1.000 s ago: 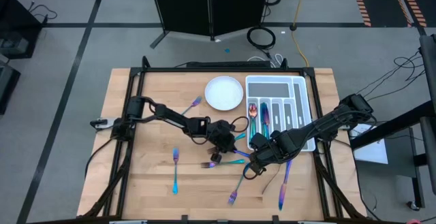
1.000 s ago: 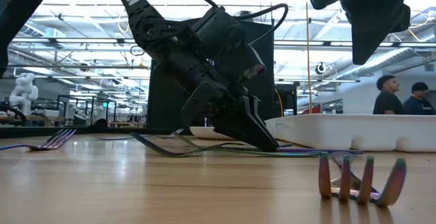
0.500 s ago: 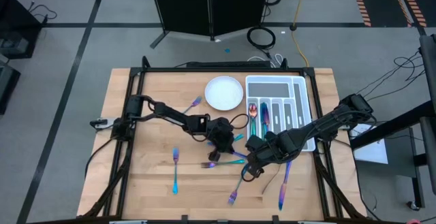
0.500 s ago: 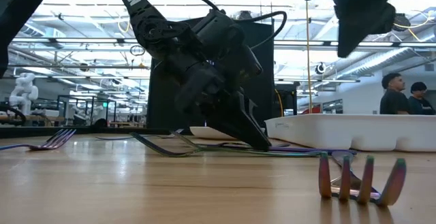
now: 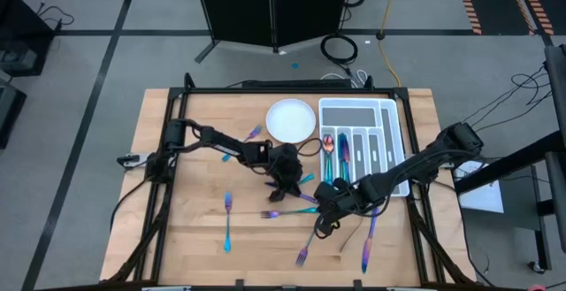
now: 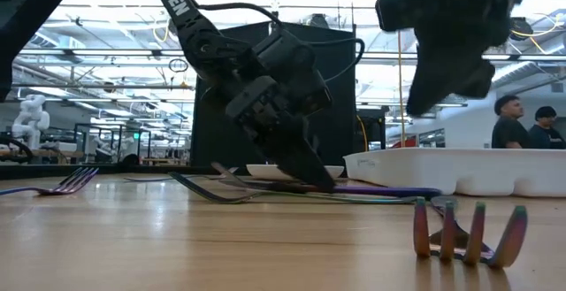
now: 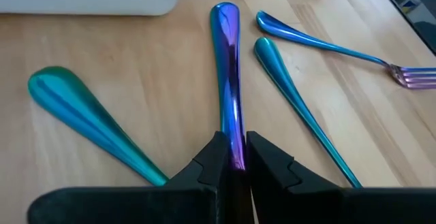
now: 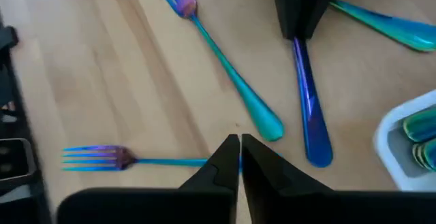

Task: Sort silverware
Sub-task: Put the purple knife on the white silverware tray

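The left gripper [image 7: 231,157] is pinching a blue-purple handle [image 7: 227,60] lying on the table [image 5: 186,238] near the tray [image 5: 392,114]. The right gripper [image 8: 239,149] is hanging just above the wood with fingers nearly together, holding nothing. Next move, I think: holding this piece over the table while the right gripper comes in toward it.
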